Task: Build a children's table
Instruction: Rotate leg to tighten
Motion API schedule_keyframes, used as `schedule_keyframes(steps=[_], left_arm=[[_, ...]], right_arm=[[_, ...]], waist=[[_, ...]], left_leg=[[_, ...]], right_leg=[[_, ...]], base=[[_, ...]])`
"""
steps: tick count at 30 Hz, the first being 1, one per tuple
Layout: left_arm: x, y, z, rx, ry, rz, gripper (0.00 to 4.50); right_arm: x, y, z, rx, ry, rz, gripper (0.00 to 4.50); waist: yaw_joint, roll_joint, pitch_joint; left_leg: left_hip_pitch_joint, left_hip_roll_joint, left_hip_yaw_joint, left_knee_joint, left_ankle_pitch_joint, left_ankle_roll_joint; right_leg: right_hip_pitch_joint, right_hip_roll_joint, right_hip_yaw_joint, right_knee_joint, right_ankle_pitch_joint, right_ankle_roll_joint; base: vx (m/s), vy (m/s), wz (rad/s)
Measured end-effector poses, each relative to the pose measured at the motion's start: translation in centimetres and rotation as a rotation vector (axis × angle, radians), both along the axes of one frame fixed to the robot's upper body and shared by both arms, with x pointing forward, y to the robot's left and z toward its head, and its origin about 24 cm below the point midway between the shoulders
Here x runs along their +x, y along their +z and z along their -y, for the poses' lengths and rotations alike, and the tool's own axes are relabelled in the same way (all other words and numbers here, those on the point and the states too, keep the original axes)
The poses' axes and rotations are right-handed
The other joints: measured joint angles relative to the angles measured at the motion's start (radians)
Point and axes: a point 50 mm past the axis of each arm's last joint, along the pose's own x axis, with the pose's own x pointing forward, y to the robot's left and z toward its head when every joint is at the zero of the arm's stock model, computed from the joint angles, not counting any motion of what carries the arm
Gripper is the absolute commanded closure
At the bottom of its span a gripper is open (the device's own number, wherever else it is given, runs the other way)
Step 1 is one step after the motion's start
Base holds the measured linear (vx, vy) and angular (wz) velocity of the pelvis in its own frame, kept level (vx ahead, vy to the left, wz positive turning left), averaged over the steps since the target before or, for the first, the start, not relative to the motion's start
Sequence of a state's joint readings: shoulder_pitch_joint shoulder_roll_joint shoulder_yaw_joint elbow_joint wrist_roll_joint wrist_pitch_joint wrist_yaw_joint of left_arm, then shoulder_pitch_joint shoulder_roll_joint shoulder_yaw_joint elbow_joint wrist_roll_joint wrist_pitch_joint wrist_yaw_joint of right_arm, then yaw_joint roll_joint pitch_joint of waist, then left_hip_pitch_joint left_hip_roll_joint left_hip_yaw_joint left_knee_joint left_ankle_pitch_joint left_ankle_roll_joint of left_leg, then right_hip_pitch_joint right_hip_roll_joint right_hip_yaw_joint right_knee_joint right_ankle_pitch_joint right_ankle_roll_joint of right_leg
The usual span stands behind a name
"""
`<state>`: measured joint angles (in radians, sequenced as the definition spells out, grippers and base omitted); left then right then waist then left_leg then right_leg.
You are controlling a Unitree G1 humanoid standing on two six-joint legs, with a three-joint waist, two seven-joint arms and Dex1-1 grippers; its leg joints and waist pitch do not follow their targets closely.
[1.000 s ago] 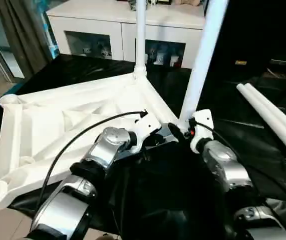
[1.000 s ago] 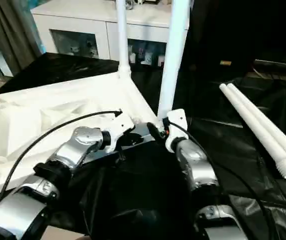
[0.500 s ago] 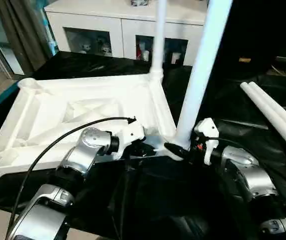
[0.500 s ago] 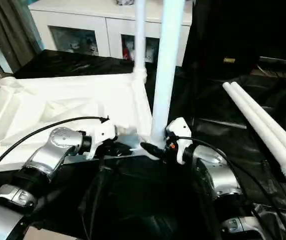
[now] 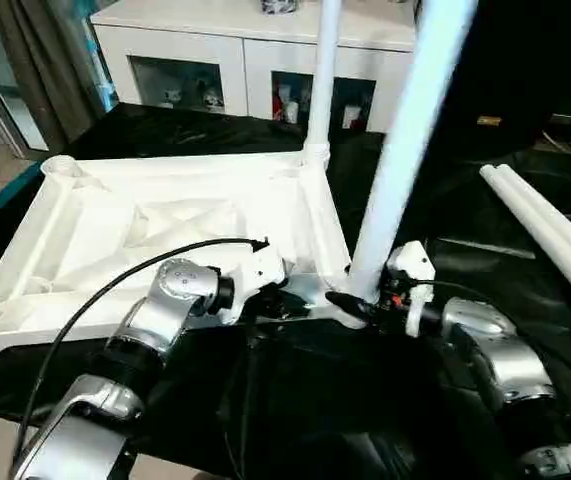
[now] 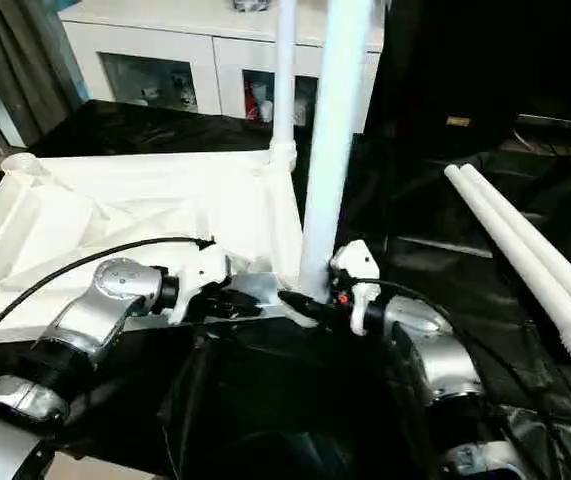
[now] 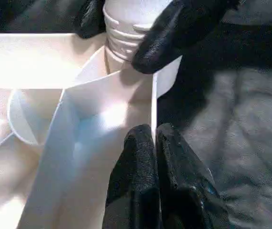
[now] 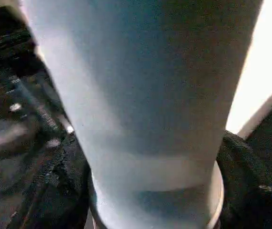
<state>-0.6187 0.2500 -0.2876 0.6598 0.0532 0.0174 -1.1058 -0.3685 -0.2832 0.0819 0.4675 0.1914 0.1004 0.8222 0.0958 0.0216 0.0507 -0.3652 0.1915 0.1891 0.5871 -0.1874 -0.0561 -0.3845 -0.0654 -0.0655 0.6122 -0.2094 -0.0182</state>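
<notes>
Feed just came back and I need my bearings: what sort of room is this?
Probably a home-style room or a mock-up of one: a white cabinet with glass doors showing small items, a grey curtain beside it, and a black-covered work table carrying the upturned children's table.

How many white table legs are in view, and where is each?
4. Two stand upright in the upturned top's corners: the far leg, and the near leg with the right claw around its base. Two loose legs lie side by side at right.
</notes>
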Motion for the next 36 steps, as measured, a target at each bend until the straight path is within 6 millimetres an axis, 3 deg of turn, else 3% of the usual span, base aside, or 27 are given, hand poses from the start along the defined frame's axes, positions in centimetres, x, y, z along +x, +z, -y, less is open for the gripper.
schedule_keyframes(steps=[7,11,14,18,27,33,36], left_arm=[[1.8,-0.2,3.5,0.001,0.200,0.016,4.50],[2.1,-0.2,4.5,-0.004,0.228,0.014,4.50],[2.1,-0.2,4.6,-0.006,0.227,0.015,4.50],[2.2,-0.1,4.3,-0.005,0.225,0.023,4.50],[1.2,0.1,1.3,-0.016,0.099,0.005,4.50],[-0.2,0.2,-0.4,-0.019,-0.033,-0.026,4.50],[-0.6,0.2,-0.8,-0.020,-0.048,-0.040,4.50]], right_arm=[[2.7,-0.3,-0.8,0.030,-0.417,-0.027,1.71],[3.2,-0.3,-1.3,0.011,-0.497,-0.018,1.71],[3.3,-0.3,-1.3,0.012,-0.494,-0.005,1.01],[3.2,-0.2,-1.5,0.010,-0.456,0.000,0.67],[1.2,0.0,0.0,-0.003,-0.134,0.014,0.67],[-0.4,0.4,0.9,0.002,0.046,-0.024,0.67],[-0.6,0.3,0.8,0.021,0.081,-0.041,0.91]], waist=[[-0.006,0.000,0.000],[-0.006,0.001,-0.001],[-0.006,0.001,-0.001],[-0.007,0.001,-0.001],[-0.008,0.003,-0.001],[0.002,0.003,-0.001],[0.003,0.003,-0.001]], left_leg=[[0.002,-0.003,0.008,0.000,0.000,0.001],[0.001,-0.004,0.009,0.000,0.002,0.003],[0.000,-0.004,0.009,0.000,0.002,0.004],[0.000,-0.004,0.009,0.000,0.002,0.004],[-0.002,-0.003,0.009,-0.002,0.003,0.005],[-0.003,-0.003,0.010,-0.002,0.003,0.008],[-0.003,-0.003,0.010,-0.001,0.002,0.006]], right_leg=[[0.001,-0.009,0.000,-0.001,0.004,0.001],[0.002,-0.010,0.000,-0.001,0.004,0.002],[0.002,-0.011,0.000,-0.001,0.005,0.002],[0.001,-0.011,0.000,-0.001,0.006,0.004],[-0.001,-0.010,-0.001,-0.002,0.002,0.008],[-0.002,-0.010,-0.001,-0.002,-0.001,0.008],[-0.002,-0.010,-0.001,-0.001,-0.001,0.008]], base=[[0.000,0.000,0.00],[0.000,0.000,0.00],[0.000,0.000,0.00],[0.000,0.000,0.00],[0.000,0.000,0.00],[0.000,0.000,0.00],[0.000,0.000,0.00]])
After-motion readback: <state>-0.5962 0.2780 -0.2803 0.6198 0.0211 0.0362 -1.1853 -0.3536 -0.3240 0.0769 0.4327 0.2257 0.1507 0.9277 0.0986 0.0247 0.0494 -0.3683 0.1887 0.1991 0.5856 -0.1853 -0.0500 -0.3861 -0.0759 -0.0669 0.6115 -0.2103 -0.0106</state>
